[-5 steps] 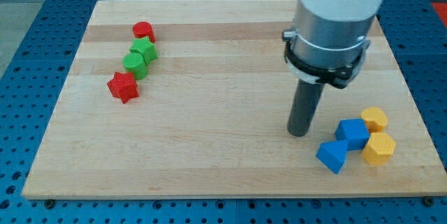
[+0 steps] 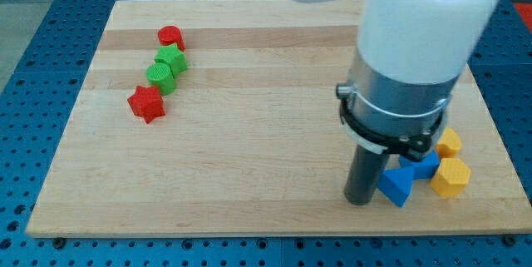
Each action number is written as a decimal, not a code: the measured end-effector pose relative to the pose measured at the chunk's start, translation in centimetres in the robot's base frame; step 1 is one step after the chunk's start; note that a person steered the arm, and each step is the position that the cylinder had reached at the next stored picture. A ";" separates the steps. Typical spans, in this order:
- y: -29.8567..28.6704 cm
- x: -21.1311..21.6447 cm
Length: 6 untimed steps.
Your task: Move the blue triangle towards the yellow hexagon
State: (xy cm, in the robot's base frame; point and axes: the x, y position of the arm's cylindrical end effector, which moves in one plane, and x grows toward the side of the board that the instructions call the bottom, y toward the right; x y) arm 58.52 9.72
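Observation:
The blue triangle (image 2: 396,185) lies near the board's bottom right. My tip (image 2: 358,201) stands on the board just to its left, touching or almost touching it. A blue cube (image 2: 427,165) sits behind the triangle, partly hidden by the arm. Two yellow blocks lie to the right: one (image 2: 451,177) at the triangle's right, beside the cube, and one (image 2: 450,143) above it, half hidden by the arm. I cannot tell which one is the hexagon.
At the upper left of the wooden board (image 2: 249,134) lie a red cylinder (image 2: 170,37), two green blocks (image 2: 172,60) (image 2: 160,76) and a red star (image 2: 146,103) in a slanting row.
My tip has moved down the view, from beside the blue cube to the blue triangle's left side. The arm now covers more of the cube and upper yellow block. The blocks have not moved.

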 end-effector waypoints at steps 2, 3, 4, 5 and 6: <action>2.2 0.0; 2.6 0.0; 3.3 0.0; 3.3 0.0; 4.7 0.0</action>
